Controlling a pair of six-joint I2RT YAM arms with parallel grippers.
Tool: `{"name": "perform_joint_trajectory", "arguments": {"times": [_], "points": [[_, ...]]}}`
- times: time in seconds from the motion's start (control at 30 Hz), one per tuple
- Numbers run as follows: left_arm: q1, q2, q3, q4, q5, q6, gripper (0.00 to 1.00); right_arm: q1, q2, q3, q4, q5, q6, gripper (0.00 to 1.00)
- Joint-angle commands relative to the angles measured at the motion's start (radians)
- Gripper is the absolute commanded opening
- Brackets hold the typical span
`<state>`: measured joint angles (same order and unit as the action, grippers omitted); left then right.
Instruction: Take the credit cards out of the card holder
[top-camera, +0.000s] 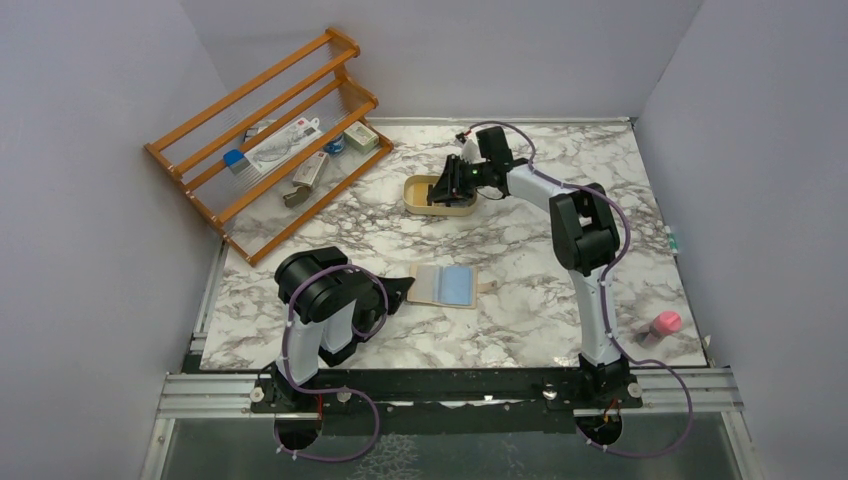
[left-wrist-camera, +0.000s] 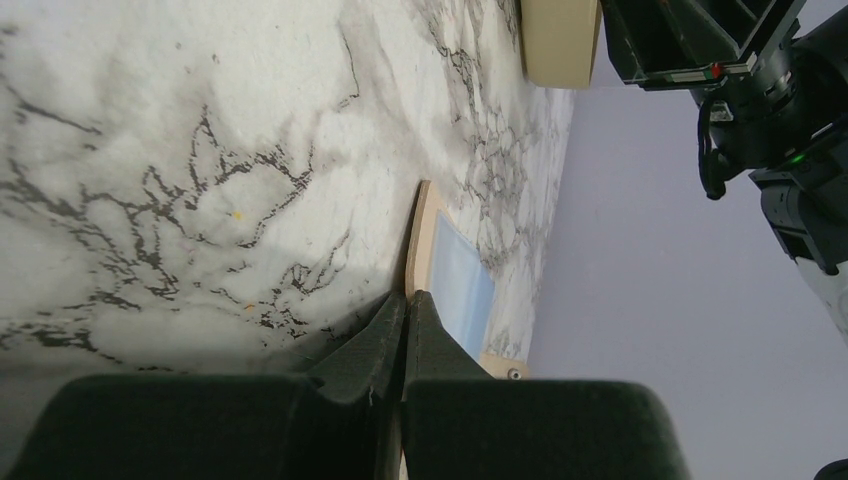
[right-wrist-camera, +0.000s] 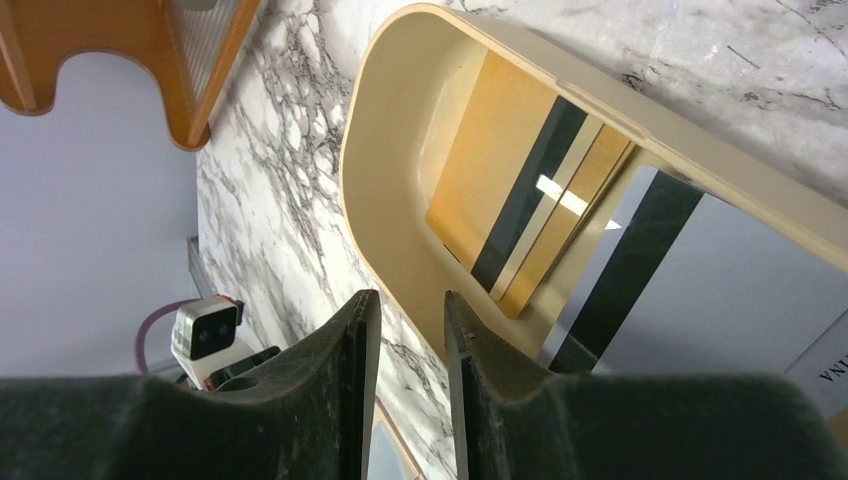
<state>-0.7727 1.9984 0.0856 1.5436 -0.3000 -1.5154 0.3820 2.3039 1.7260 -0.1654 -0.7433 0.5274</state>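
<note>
Right tool (right-wrist-camera: 405, 300) parted, empty, above 2 credit cards (right-wrist-camera: 490, 170) in the tray (right-wrist-camera: 440, 90); left tool (left-wrist-camera: 408, 297) clenched at the card holder's edge

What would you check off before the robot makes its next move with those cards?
1. Right jaws empty: ok, slightly apart above the tray, nothing between them.
2. Cards in tray: ok, a yellow card and a whitish card lie inside.
3. Card holder emptied: not ok, a light blue card lies on its open face.
4. Left jaws shut: ok.
5. Left jaws pinning the holder's edge: cannot tell.
</note>
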Motion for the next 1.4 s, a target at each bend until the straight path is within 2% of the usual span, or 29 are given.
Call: {"name": "perform_joint_trajectory", "arguments": {"times": [0.0, 0.17, 0.4, 0.5, 0.67, 0.87, 0.97, 1.13, 1.37], "points": [[-0.005, 0.081, -0.046, 0.248, 0.036, 0.087, 0.0, -0.005, -0.015, 0.033, -0.07, 0.011, -0.048, 0.35], [-0.005, 0.071, -0.049, 0.248, 0.035, 0.093, 0.0, -0.013, -0.074, 0.074, -0.11, 0.053, -0.076, 0.36], [-0.006, 0.019, -0.069, 0.247, 0.017, 0.142, 0.0, -0.031, -0.204, 0.106, -0.16, 0.122, -0.119, 0.45], [-0.006, -0.018, -0.064, 0.215, 0.017, 0.166, 0.0, -0.029, -0.3, 0.07, -0.173, 0.127, -0.128, 0.46], [-0.011, -0.132, -0.021, 0.071, 0.026, 0.251, 0.0, -0.01, -0.483, -0.115, -0.142, 0.144, -0.126, 0.48], [-0.056, -0.4, 0.125, -0.373, -0.012, 0.428, 0.0, 0.041, -0.649, -0.37, -0.129, 0.207, -0.121, 0.5], [-0.066, -0.473, 0.169, -0.511, -0.047, 0.497, 0.0, 0.084, -0.688, -0.473, -0.114, 0.258, -0.107, 0.52], [-0.07, -0.5, 0.174, -0.552, -0.068, 0.509, 0.0, 0.214, -0.664, -0.524, -0.115, 0.353, -0.096, 0.54], [-0.109, -0.519, 0.177, -0.591, -0.115, 0.504, 0.0, 0.259, -0.658, -0.579, -0.076, 0.393, -0.049, 0.54]]}}
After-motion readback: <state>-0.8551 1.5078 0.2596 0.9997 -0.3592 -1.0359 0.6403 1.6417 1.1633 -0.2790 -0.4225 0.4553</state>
